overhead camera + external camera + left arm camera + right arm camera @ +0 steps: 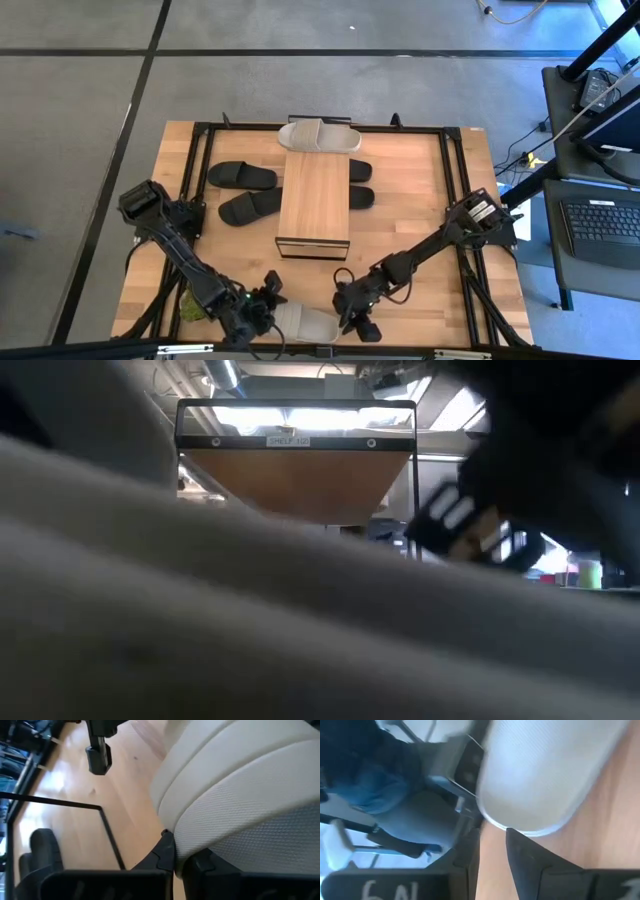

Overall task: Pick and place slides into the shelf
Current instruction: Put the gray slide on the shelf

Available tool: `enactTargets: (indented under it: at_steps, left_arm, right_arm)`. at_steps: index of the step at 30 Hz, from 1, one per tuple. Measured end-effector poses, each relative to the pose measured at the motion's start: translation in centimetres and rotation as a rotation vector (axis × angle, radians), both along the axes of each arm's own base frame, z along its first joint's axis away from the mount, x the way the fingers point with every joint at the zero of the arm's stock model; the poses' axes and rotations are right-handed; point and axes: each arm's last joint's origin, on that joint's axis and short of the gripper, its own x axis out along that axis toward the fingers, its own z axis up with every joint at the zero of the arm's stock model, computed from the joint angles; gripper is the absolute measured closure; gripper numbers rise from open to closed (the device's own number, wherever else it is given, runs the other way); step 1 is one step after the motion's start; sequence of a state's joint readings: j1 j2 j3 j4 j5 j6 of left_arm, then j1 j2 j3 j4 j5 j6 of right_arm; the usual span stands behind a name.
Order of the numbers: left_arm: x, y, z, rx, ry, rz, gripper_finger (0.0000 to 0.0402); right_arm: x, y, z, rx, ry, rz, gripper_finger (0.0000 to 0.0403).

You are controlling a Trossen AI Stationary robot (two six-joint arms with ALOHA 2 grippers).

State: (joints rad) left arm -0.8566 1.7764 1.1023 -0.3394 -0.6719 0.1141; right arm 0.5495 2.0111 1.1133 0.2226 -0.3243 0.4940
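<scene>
From above, the shelf sits in the middle of the table, with one beige slide lying across the top of its far end, two black slides on its left and more black slides peeking out on its right. At the near edge lies another beige slide, and both arms reach down to it. The left gripper is at its left end and the right gripper is at its right end. The small green plant stands just left of the left arm. In the low view, the beige slide is so close that it fills most of the picture, and the shelf shows behind it. In the left wrist view, the left gripper is squeezed shut on the edge of the beige slide. In the right wrist view, the right gripper is partly open with the rim of the beige slide just beyond its fingertips; it does not pinch the slide. The left grip is only on a thin edge, so the slide could slip out and fall when lifted. If both arms pull different ways, the soft slide could bend or pop free. The left arm could also bump the plant.
</scene>
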Motion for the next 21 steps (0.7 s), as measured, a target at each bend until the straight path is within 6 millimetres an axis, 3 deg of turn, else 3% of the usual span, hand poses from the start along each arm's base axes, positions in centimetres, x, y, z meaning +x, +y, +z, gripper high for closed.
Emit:
enactTargets:
  at_steps: [5, 14, 21]
  left_arm:
    - [-0.3, 0.5, 2.0, -0.015, -0.061, 0.019, 0.0397]
    - [-1.6, 2.4, 7.5, -0.041, -0.234, 0.068, 0.0398]
    - [-2.9, 4.6, 11.5, 0.062, -0.382, 0.123, 0.0399]
  right_arm:
    - [-0.5, -0.3, 2.7, 0.021, -0.03, 0.011, 0.0306]
    - [-3.3, -1.2, 7.6, -0.034, -0.016, 0.059, 0.0306]
    - [-5.3, -2.8, 12.3, -0.127, -0.226, 0.154, 0.0306]
